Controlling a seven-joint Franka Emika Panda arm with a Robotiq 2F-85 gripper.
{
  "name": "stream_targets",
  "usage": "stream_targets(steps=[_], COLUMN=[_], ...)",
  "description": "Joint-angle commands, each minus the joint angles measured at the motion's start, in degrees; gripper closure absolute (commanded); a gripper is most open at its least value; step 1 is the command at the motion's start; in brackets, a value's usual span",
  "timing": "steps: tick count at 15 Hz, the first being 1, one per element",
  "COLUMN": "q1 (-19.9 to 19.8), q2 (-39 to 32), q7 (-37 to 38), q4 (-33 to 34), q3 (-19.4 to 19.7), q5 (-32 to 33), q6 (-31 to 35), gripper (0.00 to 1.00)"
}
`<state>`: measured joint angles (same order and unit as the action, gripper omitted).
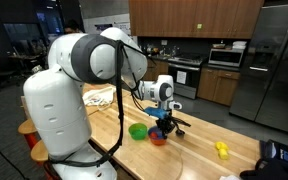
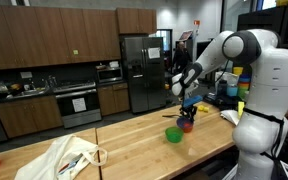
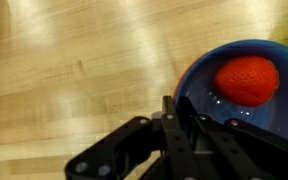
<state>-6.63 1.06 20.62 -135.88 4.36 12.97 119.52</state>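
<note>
In the wrist view a blue bowl (image 3: 224,120) holds a red strawberry-like fruit (image 3: 248,80). My gripper (image 3: 176,122) is shut on the bowl's near rim, with the wooden tabletop (image 3: 74,70) below. In both exterior views the gripper (image 1: 163,116) (image 2: 187,108) holds the blue bowl (image 1: 165,123) (image 2: 190,113) a little above the table. A small red bowl (image 1: 158,139) (image 2: 187,127) sits just beneath it. A green bowl (image 1: 138,131) (image 2: 173,134) stands beside the red one.
A yellow object (image 1: 222,149) lies on the table towards one end. A white cloth bag (image 2: 72,157) (image 1: 101,96) lies at the other end. Kitchen cabinets, a stove and a steel fridge (image 2: 136,70) stand behind the table.
</note>
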Motion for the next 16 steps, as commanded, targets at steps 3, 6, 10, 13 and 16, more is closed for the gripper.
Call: stream_targets(steps=[3, 6, 10, 13, 16], q1=[0.23, 0.36, 0.59, 0.71, 0.77], q2=[1.75, 2.74, 4.6, 6.28, 7.69], q7=[-0.79, -0.83, -1.03, -1.37, -1.61], q4=[1.03, 0.27, -0.87, -1.81, -2.6], q3=[0.48, 0.32, 0.03, -0.21, -0.41], q5=[-0.91, -0.71, -0.63, -0.79, -0.83], q6=[-1.23, -0.94, -1.1, -1.1, -1.17], gripper=[0.98, 0.98, 0.98, 0.98, 0.98])
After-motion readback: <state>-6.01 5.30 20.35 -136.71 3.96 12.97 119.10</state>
